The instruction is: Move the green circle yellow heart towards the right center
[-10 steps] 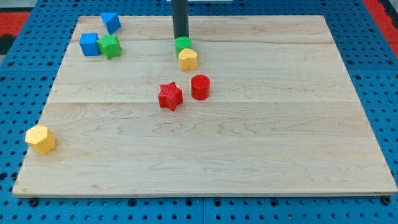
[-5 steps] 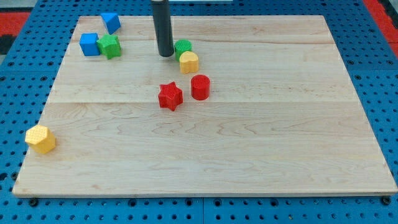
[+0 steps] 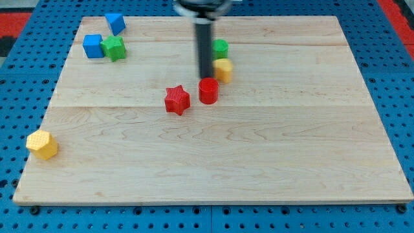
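Two small blocks, green circle point(image 3: 220, 47) touching yellow heart point(image 3: 223, 69) below it, sit top-centre on the bench point(image 3: 291, 149); my tip point(image 3: 206, 76) stands just left of the heart; no gripper here; they look light, rigid, slippery; push their left sides.

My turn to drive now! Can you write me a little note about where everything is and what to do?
My tip is just left of the green circle and yellow heart, right above the red cylinder.
The pair sit touching, near the board's top middle.
Done: not much yet; they are nowhere near the right centre.
Left: push both rightward and a bit down the view, probably keeping clear of the red cylinder.
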`<state>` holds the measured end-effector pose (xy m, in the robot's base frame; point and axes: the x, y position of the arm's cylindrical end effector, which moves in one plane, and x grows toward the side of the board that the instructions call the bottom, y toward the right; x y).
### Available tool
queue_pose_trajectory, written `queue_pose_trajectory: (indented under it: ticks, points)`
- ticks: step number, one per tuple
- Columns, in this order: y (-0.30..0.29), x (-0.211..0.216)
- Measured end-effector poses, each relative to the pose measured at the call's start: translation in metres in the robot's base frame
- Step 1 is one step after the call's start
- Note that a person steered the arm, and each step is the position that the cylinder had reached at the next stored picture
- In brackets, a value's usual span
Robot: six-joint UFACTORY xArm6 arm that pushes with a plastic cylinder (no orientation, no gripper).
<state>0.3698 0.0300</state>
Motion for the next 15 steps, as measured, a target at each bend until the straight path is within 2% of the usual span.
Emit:
queue_pose_trajectory:
  ticks: [1, 2, 3, 5, 7, 9, 10, 11, 12, 13, 14, 15]
  points:
    - [0.029, -0.008]
    - [0.001, -0.018]
    - [0.012, -0.031]
    - [0.081, -0.046]
    - [0.155, -0.02]
    - [0.119, -0.04]
    - [0.094, -0.027]
    - [0.113, 0.006]
    - [0.124, 0.003]
    - [0.119, -0.032]
    - [0.153, -0.01]
    - [0.153, 0.015]
